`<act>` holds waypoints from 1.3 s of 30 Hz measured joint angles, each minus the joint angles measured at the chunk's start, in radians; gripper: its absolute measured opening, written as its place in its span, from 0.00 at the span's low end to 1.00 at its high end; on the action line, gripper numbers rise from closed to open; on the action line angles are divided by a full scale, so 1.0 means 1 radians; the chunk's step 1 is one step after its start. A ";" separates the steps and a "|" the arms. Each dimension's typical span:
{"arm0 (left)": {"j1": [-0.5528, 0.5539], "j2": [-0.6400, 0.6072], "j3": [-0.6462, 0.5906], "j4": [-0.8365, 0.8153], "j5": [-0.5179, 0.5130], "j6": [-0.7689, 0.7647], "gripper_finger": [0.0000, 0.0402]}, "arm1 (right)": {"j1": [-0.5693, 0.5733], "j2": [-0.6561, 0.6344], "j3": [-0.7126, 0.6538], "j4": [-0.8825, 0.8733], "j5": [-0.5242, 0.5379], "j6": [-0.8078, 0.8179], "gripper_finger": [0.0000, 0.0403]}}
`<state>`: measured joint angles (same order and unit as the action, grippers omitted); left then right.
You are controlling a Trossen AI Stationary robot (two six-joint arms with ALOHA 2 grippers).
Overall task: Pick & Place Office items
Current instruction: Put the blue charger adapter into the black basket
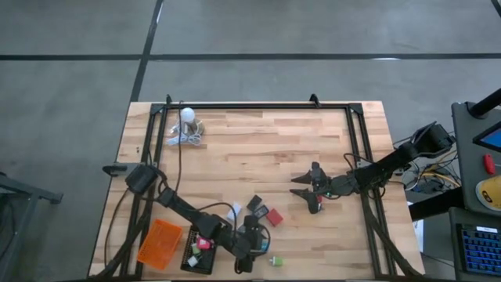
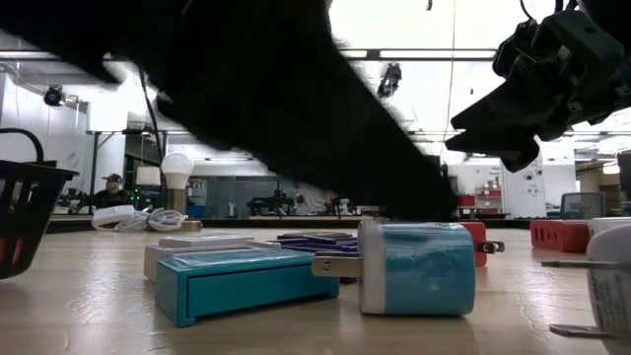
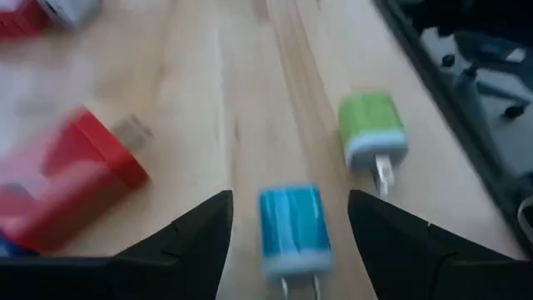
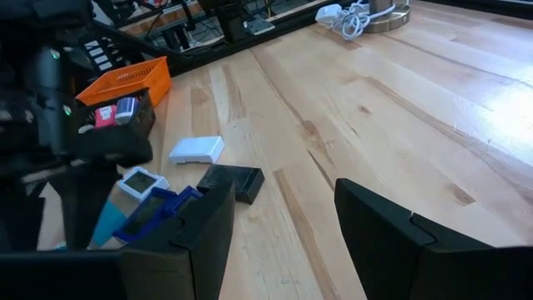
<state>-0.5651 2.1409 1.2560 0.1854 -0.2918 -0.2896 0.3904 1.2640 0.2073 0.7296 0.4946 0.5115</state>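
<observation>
1. Left wrist view alone shows the left gripper (image 3: 289, 229) with its fingers apart, a blue charger plug (image 3: 291, 227) lying between them on the wood but not clamped; a green charger plug (image 3: 371, 131) lies just beyond it and a red block (image 3: 71, 187) off to one side.
2. High view places that gripper (image 1: 244, 254) at the table's near edge, beside the black tray (image 1: 197, 252) and orange tray (image 1: 160, 243), with more office items (image 1: 262, 211) scattered close by.
3. High view also shows the right gripper (image 1: 307, 189) over bare wood right of the pile; its wrist view shows the fingers (image 4: 200, 233) parted and holding nothing, with a white block (image 4: 196, 150) and a black block (image 4: 231, 182) beyond them.
4. Low view shows a teal box (image 2: 242, 281) beside the blue plug (image 2: 414, 268) on the pale plank table (image 1: 266, 149).
5. Only the low view gives the room: bright ceiling lights, a white bulb (image 2: 176, 170) at the far edge, and a seated person (image 2: 110, 187) behind.
</observation>
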 joint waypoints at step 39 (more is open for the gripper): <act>0.001 0.016 0.001 -0.004 -0.016 -0.017 0.36 | 0.000 0.000 0.000 -0.001 0.001 -0.016 0.50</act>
<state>-0.5640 2.1569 1.2575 0.1816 -0.3077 -0.3070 0.3904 1.2640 0.2073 0.7288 0.4953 0.4957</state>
